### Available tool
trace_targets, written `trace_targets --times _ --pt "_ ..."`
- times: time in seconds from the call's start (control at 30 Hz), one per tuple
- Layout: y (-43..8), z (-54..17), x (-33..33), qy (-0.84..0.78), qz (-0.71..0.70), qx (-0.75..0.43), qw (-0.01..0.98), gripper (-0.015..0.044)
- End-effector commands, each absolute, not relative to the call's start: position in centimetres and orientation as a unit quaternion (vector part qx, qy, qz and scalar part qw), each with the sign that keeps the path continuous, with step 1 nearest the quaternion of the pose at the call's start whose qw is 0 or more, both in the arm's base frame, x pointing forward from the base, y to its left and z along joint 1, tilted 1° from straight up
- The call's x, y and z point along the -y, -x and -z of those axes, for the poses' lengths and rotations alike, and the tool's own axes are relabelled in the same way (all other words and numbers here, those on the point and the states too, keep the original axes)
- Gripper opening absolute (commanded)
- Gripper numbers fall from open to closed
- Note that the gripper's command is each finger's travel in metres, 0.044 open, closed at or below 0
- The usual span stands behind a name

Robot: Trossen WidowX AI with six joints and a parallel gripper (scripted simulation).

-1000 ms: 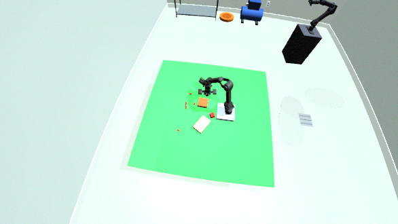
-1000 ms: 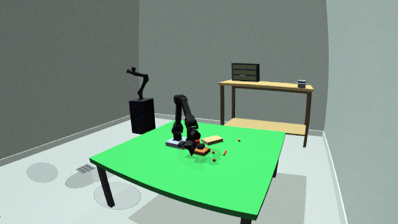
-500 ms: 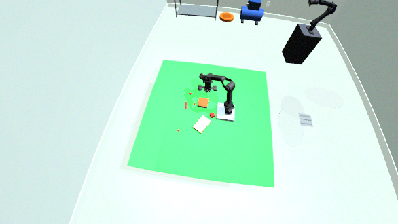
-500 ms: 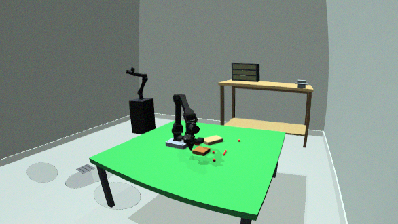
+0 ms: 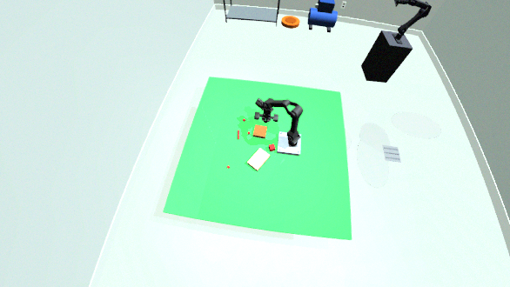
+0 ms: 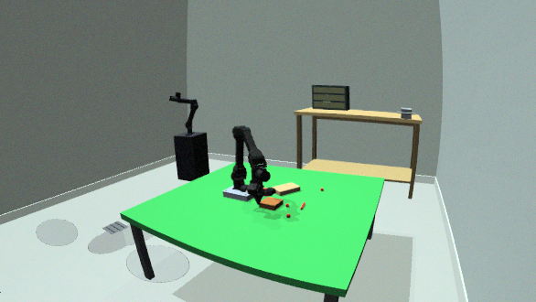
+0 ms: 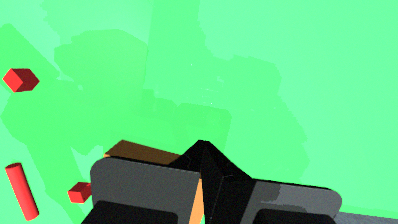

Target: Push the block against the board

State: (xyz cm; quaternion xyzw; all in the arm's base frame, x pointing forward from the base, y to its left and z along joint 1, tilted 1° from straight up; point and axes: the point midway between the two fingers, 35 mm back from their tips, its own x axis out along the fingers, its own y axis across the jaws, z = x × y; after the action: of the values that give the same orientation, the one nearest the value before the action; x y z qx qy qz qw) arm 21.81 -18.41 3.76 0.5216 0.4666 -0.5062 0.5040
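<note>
With its jaws (image 5: 266,120) (image 6: 259,200) together and holding nothing, the arm should push the orange block (image 5: 260,131) (image 6: 271,203) (image 7: 145,152) low and slow toward the tan board (image 5: 258,159) (image 6: 287,188), well apart on the green counter (image 5: 204,191) (image 6: 219,224) (image 7: 345,100), turning it so one side meets flat.

Square orange block (image 5: 260,131) (image 6: 272,203) (image 7: 142,151), flat, apart from pale tan rectangular board (image 5: 258,159) (image 6: 287,188), also flat.

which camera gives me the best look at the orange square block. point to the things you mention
The top view: the whole upper face of the orange block (image 5: 260,131) (image 6: 271,203) (image 7: 142,151) shows there. The exterior view has it small and seen from the side; in the wrist view, the gripper (image 5: 266,119) (image 6: 259,200) (image 7: 202,145) hides most of it.
</note>
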Motion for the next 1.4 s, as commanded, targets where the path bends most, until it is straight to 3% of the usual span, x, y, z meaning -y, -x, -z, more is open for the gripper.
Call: trace_targets --times 0.0,1.37 --pt "-21.4 -1.1 17.8 -0.54 0.525 -0.457 0.473 0.0" --pt "-22.1 -1.0 15.1 -0.542 0.525 -0.456 0.471 0.0"
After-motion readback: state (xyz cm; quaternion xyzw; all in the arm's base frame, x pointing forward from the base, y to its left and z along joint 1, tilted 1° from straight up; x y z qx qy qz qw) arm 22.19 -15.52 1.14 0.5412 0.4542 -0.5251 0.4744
